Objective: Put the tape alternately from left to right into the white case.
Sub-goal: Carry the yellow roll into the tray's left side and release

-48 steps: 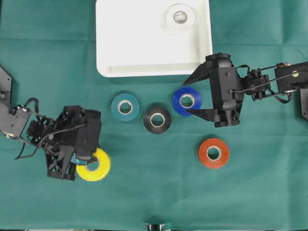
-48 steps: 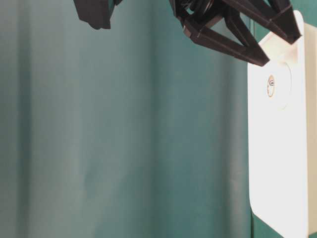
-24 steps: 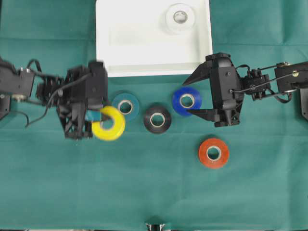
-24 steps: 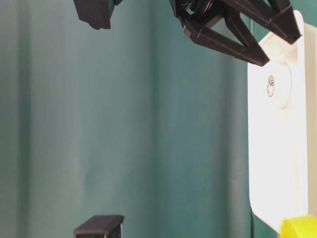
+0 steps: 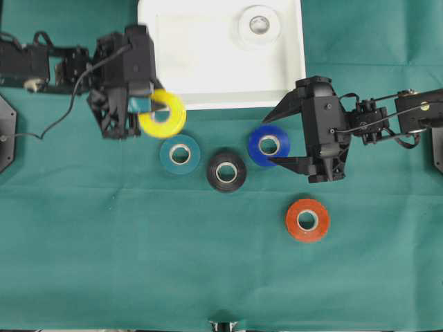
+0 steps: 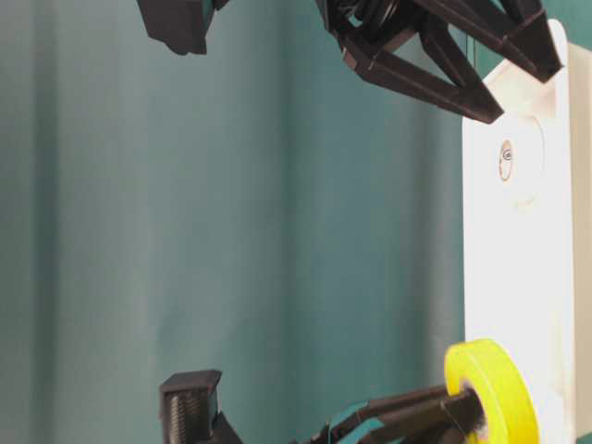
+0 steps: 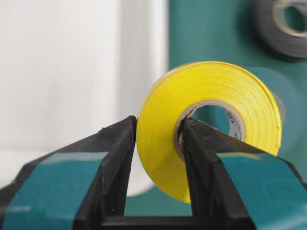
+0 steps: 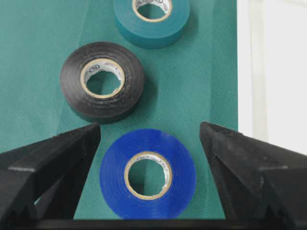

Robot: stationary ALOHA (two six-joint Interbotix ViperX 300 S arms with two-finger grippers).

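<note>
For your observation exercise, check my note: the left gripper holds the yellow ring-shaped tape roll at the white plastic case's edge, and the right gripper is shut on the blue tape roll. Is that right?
Not quite. The right gripper is open, straddling the blue ring-shaped tape roll without gripping it, as the right wrist view shows. The rest stands.

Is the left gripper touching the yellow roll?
Touching. The left wrist view shows the left gripper clamping the yellow roll's wall, one finger through its core.

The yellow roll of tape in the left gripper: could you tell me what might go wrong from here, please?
1. The yellow roll of tape, pinched through one wall by the left gripper, hangs over the white plastic case's rim; released now, it could land outside.
2. It could also land on the teal roll just beneath.
</note>
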